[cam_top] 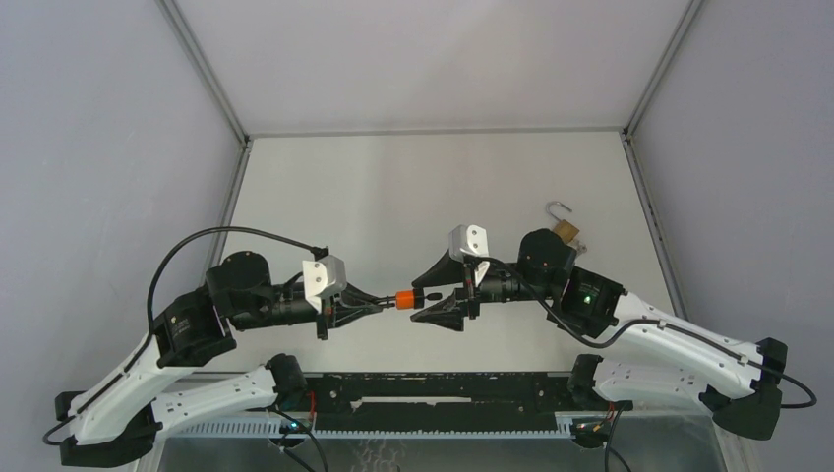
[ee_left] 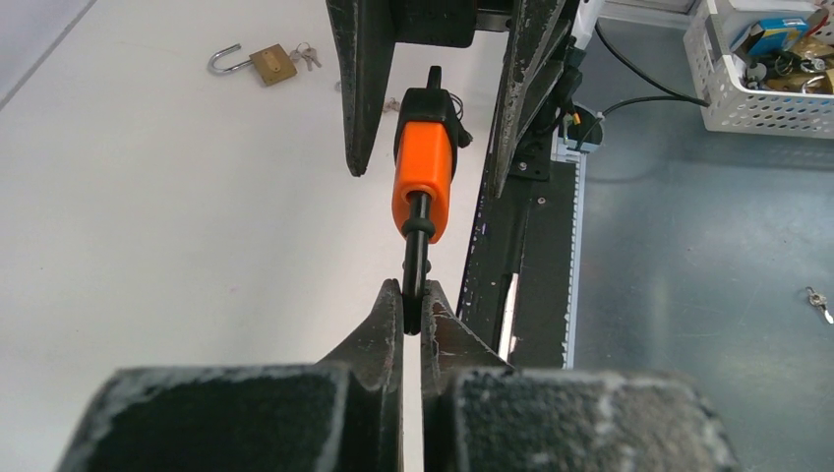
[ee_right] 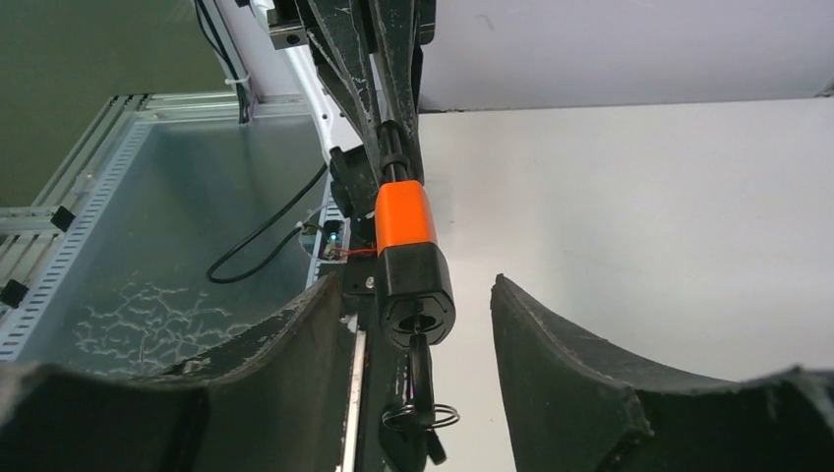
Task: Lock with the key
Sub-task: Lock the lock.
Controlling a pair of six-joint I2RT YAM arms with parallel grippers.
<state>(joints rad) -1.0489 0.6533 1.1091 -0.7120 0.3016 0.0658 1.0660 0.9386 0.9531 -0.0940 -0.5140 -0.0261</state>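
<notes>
Grey walls enclose a white tabletop (cam_top: 393, 197). Above its near edge the two arms meet tip to tip. The left tool (ee_left: 413, 313) is pressed together, pinching the black shackle of an orange padlock (ee_left: 425, 172) held in the air. The right tool (ee_right: 413, 285) is spread, with a finger on either side of the lock's black end and a gap on both sides. A key (ee_right: 421, 366) sits in the keyhole. A brass padlock (cam_top: 565, 229), shackle open, lies well apart behind the right arm.

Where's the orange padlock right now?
Top view, centre: the orange padlock is in mid-air, its shackle pinched by the left gripper, its body between the open right gripper's fingers.
</notes>
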